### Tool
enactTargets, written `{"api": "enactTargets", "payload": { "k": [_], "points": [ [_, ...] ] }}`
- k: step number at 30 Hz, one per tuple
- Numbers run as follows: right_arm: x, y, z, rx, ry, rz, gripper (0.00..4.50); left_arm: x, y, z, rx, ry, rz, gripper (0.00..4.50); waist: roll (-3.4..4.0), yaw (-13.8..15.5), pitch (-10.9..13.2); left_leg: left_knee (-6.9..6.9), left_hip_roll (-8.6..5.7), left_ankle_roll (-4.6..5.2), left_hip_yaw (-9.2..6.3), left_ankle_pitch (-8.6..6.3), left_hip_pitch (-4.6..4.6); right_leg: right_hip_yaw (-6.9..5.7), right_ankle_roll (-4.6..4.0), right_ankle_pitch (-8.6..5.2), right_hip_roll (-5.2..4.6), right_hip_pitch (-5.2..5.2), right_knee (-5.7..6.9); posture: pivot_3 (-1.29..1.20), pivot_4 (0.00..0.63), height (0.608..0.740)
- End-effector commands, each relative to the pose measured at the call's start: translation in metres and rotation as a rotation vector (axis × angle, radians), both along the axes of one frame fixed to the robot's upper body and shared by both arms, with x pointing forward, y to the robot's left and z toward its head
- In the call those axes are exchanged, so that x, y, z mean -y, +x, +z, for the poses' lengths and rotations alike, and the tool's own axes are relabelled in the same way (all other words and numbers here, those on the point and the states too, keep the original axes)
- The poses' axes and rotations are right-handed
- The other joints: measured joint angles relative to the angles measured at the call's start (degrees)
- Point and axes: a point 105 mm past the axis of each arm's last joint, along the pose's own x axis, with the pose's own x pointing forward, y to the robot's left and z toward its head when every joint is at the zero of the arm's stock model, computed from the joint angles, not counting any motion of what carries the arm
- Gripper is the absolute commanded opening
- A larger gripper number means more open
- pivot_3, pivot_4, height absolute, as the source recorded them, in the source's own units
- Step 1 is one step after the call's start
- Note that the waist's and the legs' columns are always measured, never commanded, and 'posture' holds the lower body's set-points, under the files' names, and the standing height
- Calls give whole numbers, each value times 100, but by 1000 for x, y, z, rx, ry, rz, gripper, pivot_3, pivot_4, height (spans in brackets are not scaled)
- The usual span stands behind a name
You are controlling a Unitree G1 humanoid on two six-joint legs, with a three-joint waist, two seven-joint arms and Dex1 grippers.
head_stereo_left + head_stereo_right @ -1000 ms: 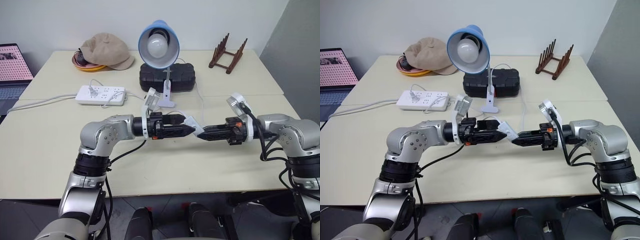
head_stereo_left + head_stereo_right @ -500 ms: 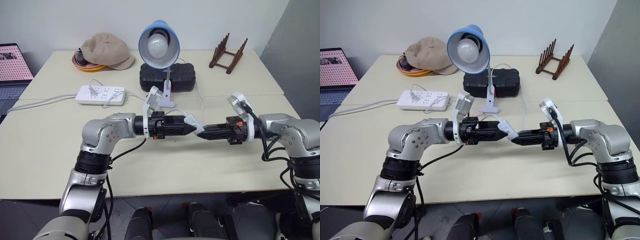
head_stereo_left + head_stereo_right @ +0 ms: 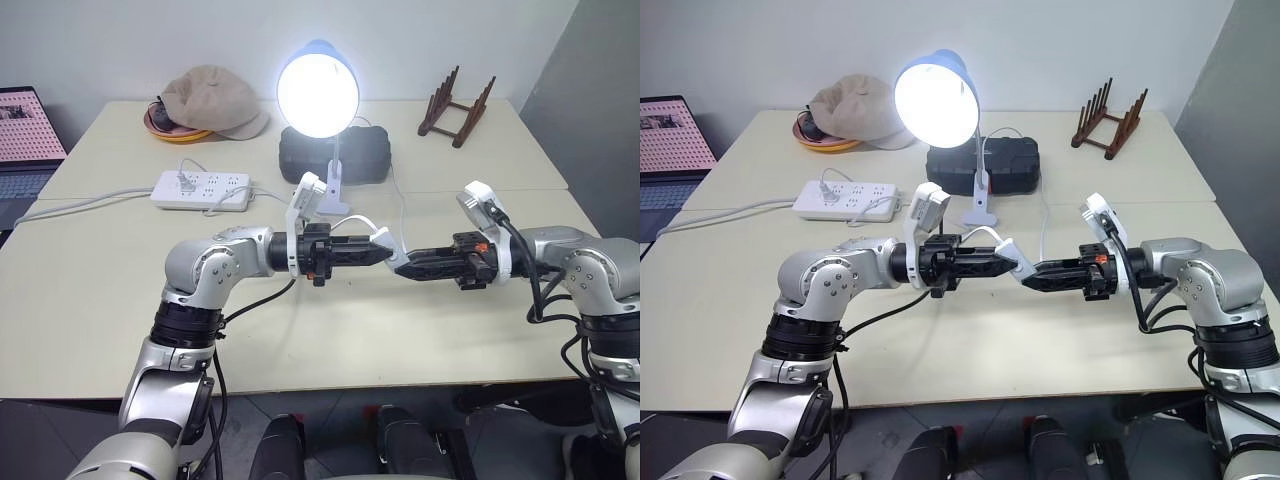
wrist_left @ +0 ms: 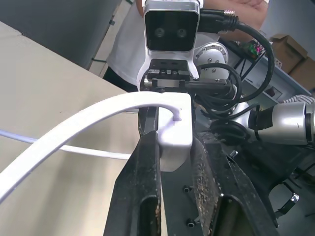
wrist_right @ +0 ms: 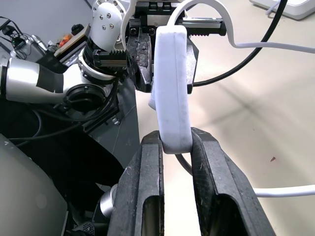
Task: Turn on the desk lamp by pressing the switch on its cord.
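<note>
Lamp is lit, bulb glowing bright white inside the light-blue round shade, so the press looks done; judged left: let go of the switch and pull the arms back. Switch, a small white oblong of smooth hard plastic with rounded edges, is held in the air over the near middle of the table, between the two arms. Left gripper is clenched on one end of it, right gripper clenched on the other end; both have matte black fingers with worn, scuffed inner faces. Cord is thin, white, flexible, arcing from the switch back toward the lamp's white clip base at far middle. Lamp stands in front of a black ribbed plastic case. Far left: beige cloth cap, soft and creased. White power strip left of the lamp, glossy plastic. Far right: dark wooden slatted rack. Table is pale cream, smooth, matte.
</note>
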Motion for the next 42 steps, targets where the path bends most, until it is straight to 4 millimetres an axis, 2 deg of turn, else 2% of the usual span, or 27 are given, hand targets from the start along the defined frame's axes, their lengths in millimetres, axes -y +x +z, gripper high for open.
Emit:
{"api": "enactTargets", "payload": {
  "k": [1, 7, 10, 12, 16, 19, 23, 27, 29, 32, 35, 38, 40, 42],
  "points": [
    [0, -3, 4, 37, -5, 9, 398, -2, -5, 10, 22, -21, -14, 523, 0, 0, 0, 0, 0, 0, 0, 0, 0, 0, 0, 0, 0, 0, 0, 0, 150, 740],
    [1, 0, 3, 55, -19, 4, 398, -2, -9, 7, 21, -6, -22, 522, 0, 0, 0, 0, 0, 0, 0, 0, 0, 0, 0, 0, 0, 0, 0, 0, 150, 740],
    [1, 2, 3, 65, -22, 2, 398, -2, 0, 2, 20, 14, 43, 522, 0, 2, 0, 0, 0, 0, 0, 0, -1, 0, 0, 0, 0, 0, -1, 0, 150, 740],
    [2, 3, 4, 70, -21, 2, 398, -4, -3, 1, 16, 10, 23, 1223, 0, 2, 0, 0, 0, 0, 0, 0, -1, 0, 0, 0, 0, 0, -2, 0, 150, 740],
    [3, 7, 5, 79, -19, -11, 398, -9, -4, -3, 34, 39, 30, 1966, 0, -5, 0, -1, 0, 0, 0, 0, 0, 0, 0, 0, 0, -2, -1, 0, 150, 740],
    [3, 12, 0, 78, -34, -15, 398, -24, -3, -10, 93, 103, 81, 2559, 0, -4, 0, -2, 0, 0, 0, 0, -1, 0, -1, 0, 0, -2, -2, 0, 150, 740],
    [5, 31, -7, 154, -92, -57, 398, -44, 0, -8, 186, 159, 167, 3319, 0, -31, 0, -5, 2, 0, 3, 0, -1, 3, -2, -1, 1, -9, -2, 0, 150, 740],
    [9, 54, -24, 269, -243, -97, 398, -53, -2, -4, 319, 229, 203, 4038, -2, -14, 1, -4, 1, 0, 6, 0, -5, 4, -13, -8, 0, -12, -4, 0, 150, 740],
    [13, 72, -38, 351, -353, -126, 398, -57, -2, 0, 411, 268, 240, 4377, -2, -10, 1, -5, 2, -1, 7, 0, -6, 4, -14, -8, 0, -12, -6, 0, 150, 740],
    [19, 90, -64, 418, -523, -129, 398, -63, -4, 2, 546, 343, 273, 4463, -3, -12, 2, -7, 3, -1, 8, 0, -8, 4, -4, -3, 0, -14, -9, 0, 150, 740],
    [24, 100, -75, 437, -578, -153, 398, -67, -4, -2, 580, 378, 286, 4463, -3, -8, 2, -17, 4, -1, 10, 0, -9, 4, -3, -2, 0, -19, -10, 0, 150, 740],
    [26, 103, -78, 453, -582, -144, 398, -72, -2, -6, 588, 397, 305, 4463, -3, -4, 2, -18, 3, -1, 11, 0, -10, 5, -3, -2, 0, -20, -9, 0, 150, 740],
    [27, 102, -79, 444, -570, -139, 1097, -73, -2, -7, 585, 394, 310, 4500, -3, -4, 2, -17, 3, 0, 11, 0, -9, 5, -3, -1, 0, -19, -8, 0, 150, 740],
    [29, 99, -78, 428, -546, -126, 1364, -74, -1, -8, 586, 400, 310, 4500, -3, 4, 2, -16, 4, 0, 10, 0, -8, 4, -3, -2, 0, -18, -2, 0, 150, 740]
  ]
}}
